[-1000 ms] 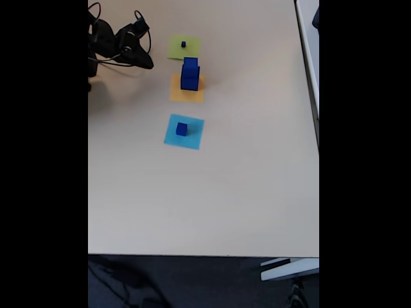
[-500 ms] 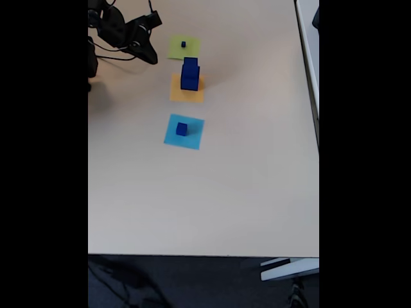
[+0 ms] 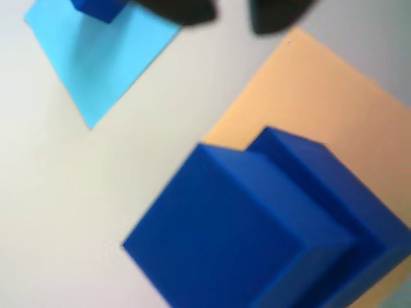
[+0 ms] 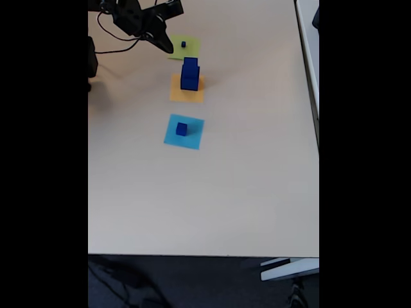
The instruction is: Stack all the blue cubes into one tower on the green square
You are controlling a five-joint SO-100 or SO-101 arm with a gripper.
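Hovering at the far left of the table [image 4: 257, 192] in the fixed view, the black gripper [image 4: 166, 43] points down and to the right, its tip at the left edge of the green square [image 4: 184, 47]. I cannot tell whether its fingers are apart or together. A tiny blue cube [image 4: 183, 44] sits alone on that green paper. Just nearer, the orange square [image 4: 187, 88] carries two large blue cubes [image 4: 190, 74], one on the other, long axis upright, the upper one offset. In the wrist view that pair [image 3: 270, 231] looms close and blurred, a flat face toward the lens. A medium blue cube [image 4: 182, 129] rests on the light-blue square [image 4: 184, 131], well apart.
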